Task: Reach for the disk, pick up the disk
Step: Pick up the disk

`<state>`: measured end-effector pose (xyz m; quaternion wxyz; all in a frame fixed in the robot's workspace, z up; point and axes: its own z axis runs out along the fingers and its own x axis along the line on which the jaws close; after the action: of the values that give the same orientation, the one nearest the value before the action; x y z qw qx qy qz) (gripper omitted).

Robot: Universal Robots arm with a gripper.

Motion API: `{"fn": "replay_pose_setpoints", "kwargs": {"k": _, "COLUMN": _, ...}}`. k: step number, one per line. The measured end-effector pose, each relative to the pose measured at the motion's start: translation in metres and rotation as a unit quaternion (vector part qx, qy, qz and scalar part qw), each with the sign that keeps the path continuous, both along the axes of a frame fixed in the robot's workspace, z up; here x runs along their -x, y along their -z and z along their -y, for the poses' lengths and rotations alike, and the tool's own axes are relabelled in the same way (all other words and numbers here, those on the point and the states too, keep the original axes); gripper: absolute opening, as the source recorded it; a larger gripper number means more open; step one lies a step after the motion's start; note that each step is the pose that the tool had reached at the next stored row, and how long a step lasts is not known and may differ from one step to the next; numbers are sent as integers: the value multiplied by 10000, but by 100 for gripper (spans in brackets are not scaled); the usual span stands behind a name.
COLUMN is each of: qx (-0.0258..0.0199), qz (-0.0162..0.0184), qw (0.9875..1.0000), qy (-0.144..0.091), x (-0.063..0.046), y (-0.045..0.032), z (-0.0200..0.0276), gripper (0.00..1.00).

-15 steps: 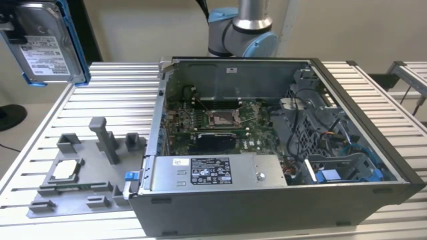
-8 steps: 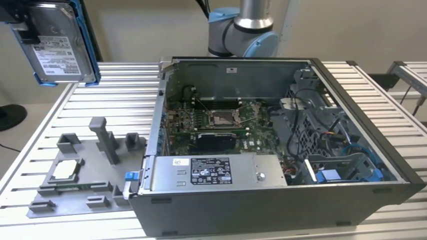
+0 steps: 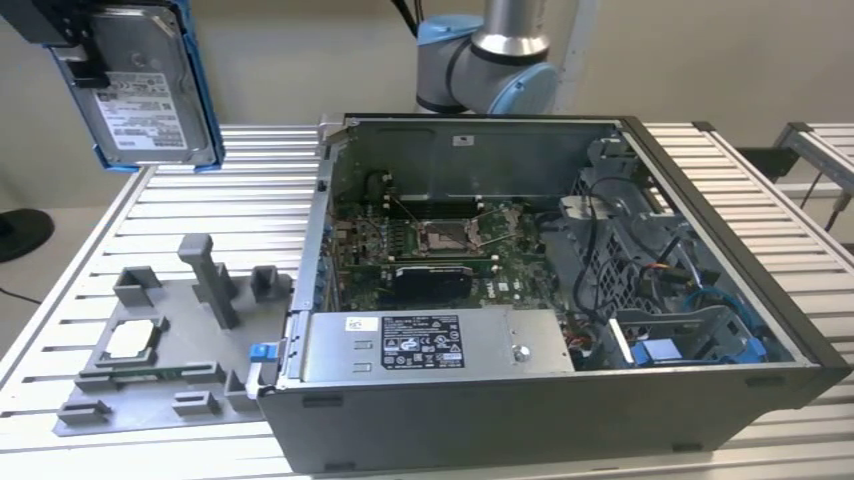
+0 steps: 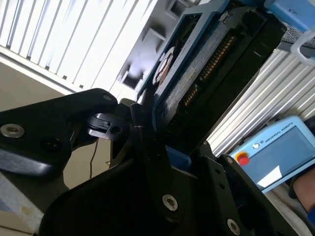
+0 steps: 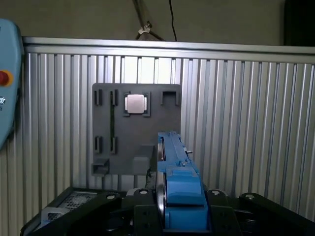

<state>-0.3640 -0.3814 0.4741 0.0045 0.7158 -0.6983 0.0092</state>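
The disk (image 3: pixel 140 90), a silver hard drive with a white label in a blue bracket, hangs high above the slatted table at the exterior view's upper left. It is tilted, with its label facing the camera. My gripper (image 3: pixel 78 45) is shut on its upper end. In the second wrist view the disk (image 4: pixel 197 73) runs edge-on out of the black fingers (image 4: pixel 142 132), connector side showing. The first wrist view looks along the blue bracket edge of the disk (image 5: pixel 174 167), which rises from my gripper (image 5: pixel 172 216) above the grey fixture plate (image 5: pixel 135 147).
An open computer case (image 3: pixel 667 400) fills the middle and right of the table, with a long grey labelled box (image 3: pixel 427 345) at its front. The grey fixture plate (image 3: pixel 160 380) carries a small square silver chip (image 3: pixel 130 340). A blue teach pendant (image 4: pixel 275 152) lies nearby. The arm's base (image 3: pixel 487 60) stands behind the case.
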Motion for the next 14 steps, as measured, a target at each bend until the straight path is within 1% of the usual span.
{"fn": "replay_pose_setpoints", "kwargs": {"k": 8, "qx": 0, "qz": -1, "qw": 10000, "qy": 0, "x": -201, "y": 0, "z": 0, "gripper": 0}}
{"fn": "replay_pose_setpoints", "kwargs": {"k": 14, "qx": 0, "qz": -3, "qw": 10000, "qy": 0, "x": -381, "y": 0, "z": 0, "gripper": 0}}
